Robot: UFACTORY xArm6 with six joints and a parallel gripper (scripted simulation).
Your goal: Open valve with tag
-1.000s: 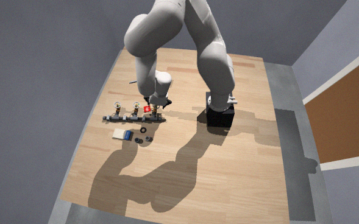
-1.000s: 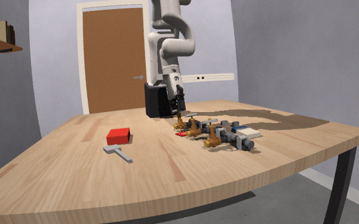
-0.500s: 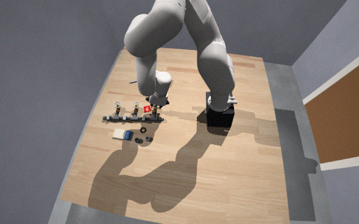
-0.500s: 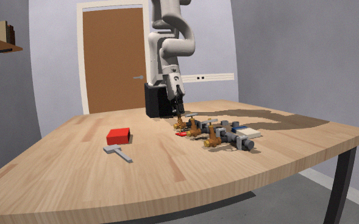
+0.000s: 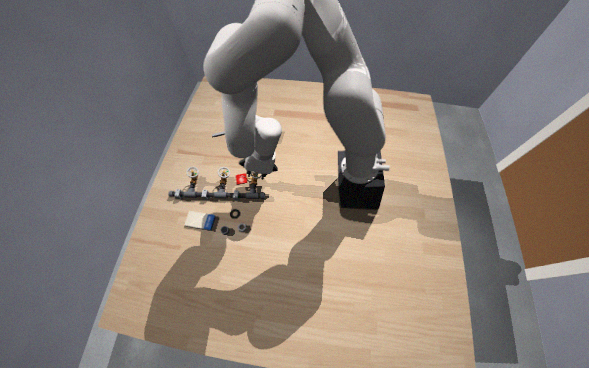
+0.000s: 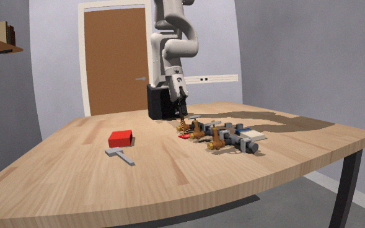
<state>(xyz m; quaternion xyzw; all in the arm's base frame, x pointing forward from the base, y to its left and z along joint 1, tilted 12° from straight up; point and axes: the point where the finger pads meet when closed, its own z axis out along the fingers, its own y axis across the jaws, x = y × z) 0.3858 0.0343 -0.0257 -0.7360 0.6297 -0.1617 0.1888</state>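
A grey pipe (image 5: 218,194) carries three brass valves with round handwheels. The left valve (image 5: 192,176) and the middle valve (image 5: 223,176) stand free. A red tag (image 5: 241,179) lies beside the right valve (image 5: 253,184); it also shows in the exterior view (image 6: 183,135). My gripper (image 5: 257,172) points straight down over the right valve and is shut on its handwheel, which the fingers hide. In the exterior view the gripper (image 6: 181,114) sits on top of the far valve (image 6: 183,125), with the other two valves (image 6: 197,130) (image 6: 216,140) nearer the camera.
A white and blue box (image 5: 201,220), a black ring (image 5: 234,217) and two small grey caps (image 5: 233,230) lie in front of the pipe. A red block (image 6: 120,138) and a grey hammer (image 6: 119,154) lie behind it. The arm's black base (image 5: 361,188) stands to the right.
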